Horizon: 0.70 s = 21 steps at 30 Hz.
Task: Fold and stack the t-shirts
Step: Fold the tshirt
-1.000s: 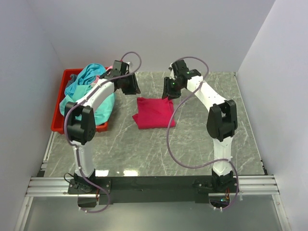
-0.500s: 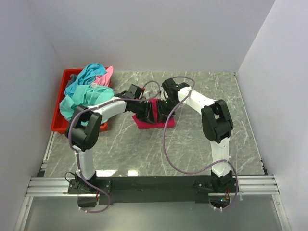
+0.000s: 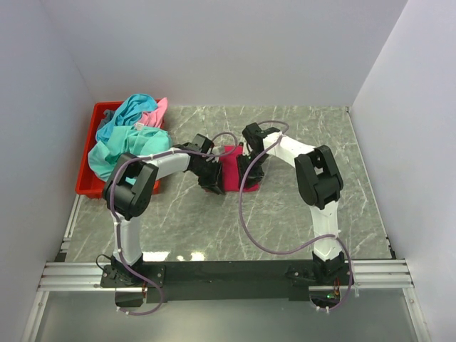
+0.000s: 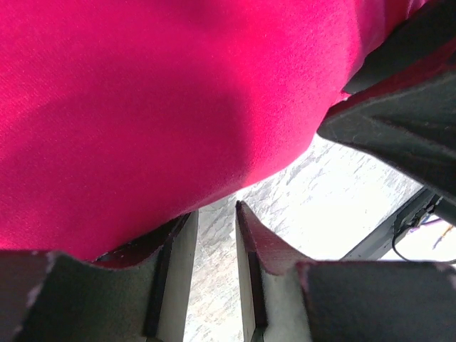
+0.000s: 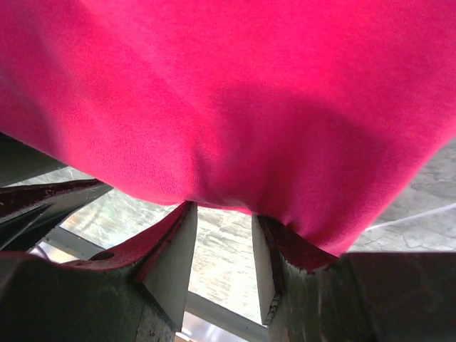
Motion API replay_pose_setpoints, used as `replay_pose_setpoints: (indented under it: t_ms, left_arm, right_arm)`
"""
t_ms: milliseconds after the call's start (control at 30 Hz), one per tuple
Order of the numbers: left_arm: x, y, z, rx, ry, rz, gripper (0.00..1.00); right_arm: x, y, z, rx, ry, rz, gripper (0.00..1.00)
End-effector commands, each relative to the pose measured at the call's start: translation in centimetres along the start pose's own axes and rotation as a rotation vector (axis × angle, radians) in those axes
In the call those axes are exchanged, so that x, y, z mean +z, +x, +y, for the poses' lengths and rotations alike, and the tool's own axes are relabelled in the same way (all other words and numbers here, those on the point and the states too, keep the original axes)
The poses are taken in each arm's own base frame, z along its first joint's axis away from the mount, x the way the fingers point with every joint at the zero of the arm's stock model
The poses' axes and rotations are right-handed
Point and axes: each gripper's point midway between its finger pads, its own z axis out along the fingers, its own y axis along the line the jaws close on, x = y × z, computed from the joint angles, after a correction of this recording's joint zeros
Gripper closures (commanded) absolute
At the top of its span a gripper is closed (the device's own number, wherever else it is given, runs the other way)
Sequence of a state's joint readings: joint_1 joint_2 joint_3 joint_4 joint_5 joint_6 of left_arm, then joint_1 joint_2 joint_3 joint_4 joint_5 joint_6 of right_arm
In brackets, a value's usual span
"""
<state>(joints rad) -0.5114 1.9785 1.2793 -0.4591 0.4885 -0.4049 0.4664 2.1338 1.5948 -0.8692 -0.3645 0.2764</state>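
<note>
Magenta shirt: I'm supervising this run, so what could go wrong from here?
1. In the wrist views the magenta shirt's edge is right at the tips of the left gripper and right gripper, so the hold is unconfirmed; one side could slip and undo the fold.
2. The two sit close together at the shirt; moving nearer, they might collide.

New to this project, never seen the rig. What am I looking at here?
Two robot arms bolted at the near edge of a marble table. The overhead view looks down from behind: left arm and right arm meet at a folded magenta t-shirt. A red bin at left holds crumpled teal shirts and a pink shirt. The other two views come from a camera on each wrist, looking along its jaws: both show magenta cloth just beyond the tips, table visible through the gap. Whether either pair has pinched the cloth, I cannot tell.
</note>
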Motion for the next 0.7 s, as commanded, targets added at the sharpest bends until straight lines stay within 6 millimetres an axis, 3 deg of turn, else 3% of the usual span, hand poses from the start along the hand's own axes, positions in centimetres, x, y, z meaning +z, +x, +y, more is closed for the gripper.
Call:
replay_pose_setpoints:
  t_ms: [0,133,200,333,500,600,667]
  left_arm:
    - [0.0,-0.9,0.4,0.023,-0.030,-0.029,0.66]
    - [0.8,-0.2,0.7,0.005,-0.018,0.006,0.66]
    - [0.2,-0.8,0.0,0.024,-0.002,-0.020,0.65]
    - [-3.5,-4.3,-3.9,0.101,0.065,-0.135,0.65]
    - [-6.9,-8.1,-7.1,0.122,0.098,-0.251,0.62]
    - [-6.9,-8.8,-6.5,0.084,0.086,-0.270,0.62]
    - [-5.7,-8.6,-5.1,0.055,0.045,-0.245,0.62]
  right_arm:
    - [0.8,-0.6,-2.8,0.037,0.064,-0.024,0.55]
    - [0.5,-1.0,-3.2,0.050,0.047,-0.035,0.55]
    - [-0.3,-1.3,-2.2,0.034,0.005,-0.054,0.55]
    - [-2.3,-1.9,-0.3,0.042,-0.130,-0.104,0.55]
    - [-6.8,-3.3,0.7,0.061,-0.268,-0.212,0.52]
    - [-8.0,-4.4,-0.7,0.077,-0.266,-0.255,0.48]
    - [-8.3,-4.8,-1.5,0.072,-0.254,-0.263,0.47]
